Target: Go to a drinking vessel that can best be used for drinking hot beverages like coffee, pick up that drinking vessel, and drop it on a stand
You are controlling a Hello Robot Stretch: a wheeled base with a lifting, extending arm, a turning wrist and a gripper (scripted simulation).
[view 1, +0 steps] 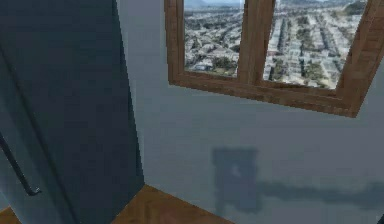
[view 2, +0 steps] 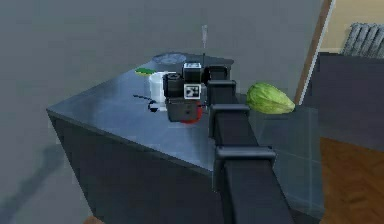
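White cup [view 2: 157, 87] by the tool [view 2: 167, 104]
Forward view: wood-framed window [view 1: 265, 45], dark cabinet [view 1: 60, 100] at left. Arm side view: the white cup stands on the desk [view 2: 100, 115] at the tool; whether it grips or holds anything, I cannot tell

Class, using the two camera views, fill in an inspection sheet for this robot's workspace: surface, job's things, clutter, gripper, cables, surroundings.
Surface: dark grey countertop, with things gathered on its far part.
Job's things: small white vessel, possibly the mug, on the countertop next to the gripper.
Clutter: rounded green vegetable toward the arm side view's right; small green thing and thin upright rod behind the vessel.
Gripper: gripper at the end of the arm, by the white vessel; cannot tell whether it holds anything.
Cables: nothing seen.
Surroundings: wooden-framed window in a grey wall, tall dark unit with a handle, wooden floor.
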